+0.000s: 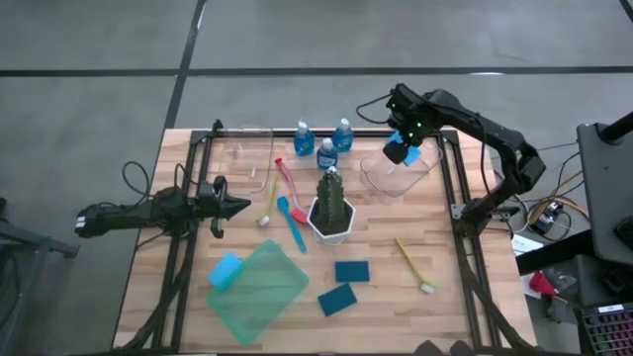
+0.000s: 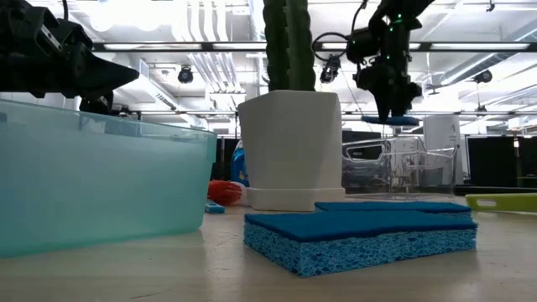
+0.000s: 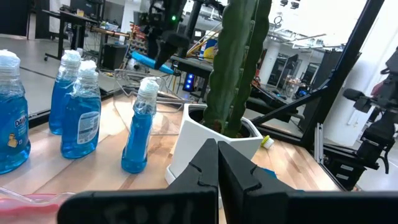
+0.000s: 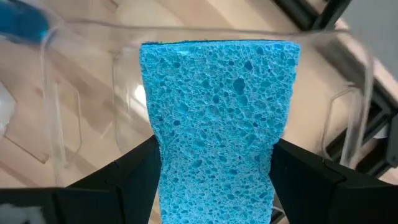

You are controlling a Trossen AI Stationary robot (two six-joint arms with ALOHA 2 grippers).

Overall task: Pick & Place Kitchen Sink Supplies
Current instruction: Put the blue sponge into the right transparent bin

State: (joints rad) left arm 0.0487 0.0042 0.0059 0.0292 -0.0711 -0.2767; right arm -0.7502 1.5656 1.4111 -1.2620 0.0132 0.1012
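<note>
Sponge lower end cut off between right gripper fingers, pinched, above clear bin. Left gripper closed, empty, beside brushes.

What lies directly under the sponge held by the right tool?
Under the sponge in the right tool sits a clear bin; wooden table shows through it. The sponge hides part of the bin's floor.
</note>
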